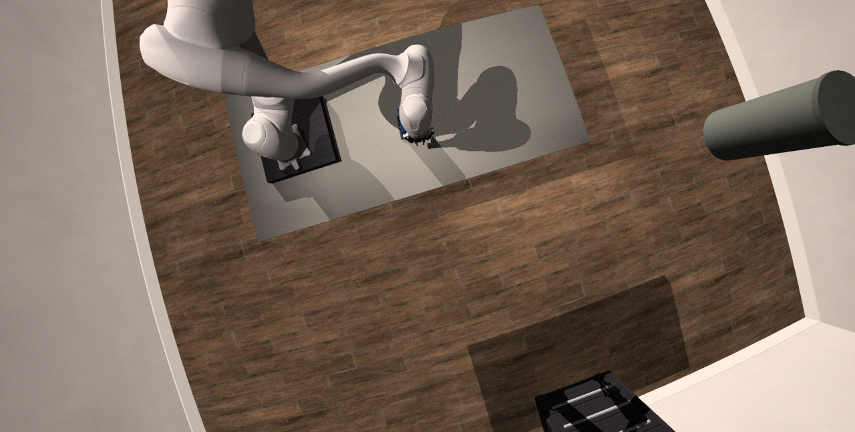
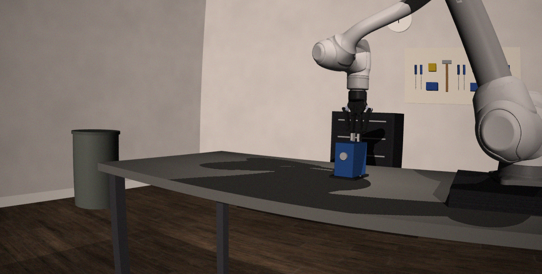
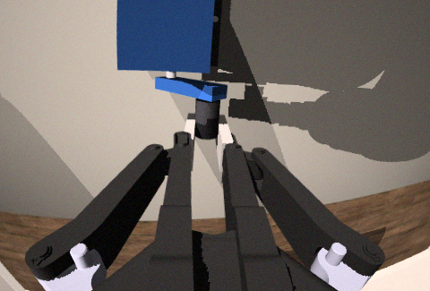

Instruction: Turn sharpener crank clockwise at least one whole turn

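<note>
The black two-finger hand [image 3: 207, 137] gripped the dark cylindrical knob [image 3: 207, 118] on the blue crank arm [image 3: 192, 89] (near top); best kept snug, tracing the circle w/o twisting.

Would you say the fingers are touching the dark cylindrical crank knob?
Touching: the wrist view shows both pale fingers pressed against the dark crank knob.
</note>
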You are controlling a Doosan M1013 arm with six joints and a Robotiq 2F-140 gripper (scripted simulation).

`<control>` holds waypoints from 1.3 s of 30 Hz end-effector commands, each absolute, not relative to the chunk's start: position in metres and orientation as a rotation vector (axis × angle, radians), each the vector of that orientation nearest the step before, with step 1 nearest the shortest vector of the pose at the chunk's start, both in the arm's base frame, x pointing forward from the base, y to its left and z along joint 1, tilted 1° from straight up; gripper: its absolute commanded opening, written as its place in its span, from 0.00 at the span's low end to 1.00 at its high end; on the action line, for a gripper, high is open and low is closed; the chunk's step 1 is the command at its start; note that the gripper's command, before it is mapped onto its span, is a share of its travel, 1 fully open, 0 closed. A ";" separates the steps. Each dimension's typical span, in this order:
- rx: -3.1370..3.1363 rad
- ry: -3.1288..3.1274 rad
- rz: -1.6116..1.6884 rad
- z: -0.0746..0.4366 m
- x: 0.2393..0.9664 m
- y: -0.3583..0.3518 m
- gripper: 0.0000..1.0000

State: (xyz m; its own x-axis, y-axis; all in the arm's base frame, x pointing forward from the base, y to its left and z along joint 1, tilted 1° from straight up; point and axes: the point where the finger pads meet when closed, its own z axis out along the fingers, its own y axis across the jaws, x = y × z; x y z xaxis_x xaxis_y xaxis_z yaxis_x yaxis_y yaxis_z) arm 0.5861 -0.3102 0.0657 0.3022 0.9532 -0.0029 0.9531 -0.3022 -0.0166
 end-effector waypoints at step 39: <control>-2.524 -1.846 0.027 0.027 0.596 -0.314 0.00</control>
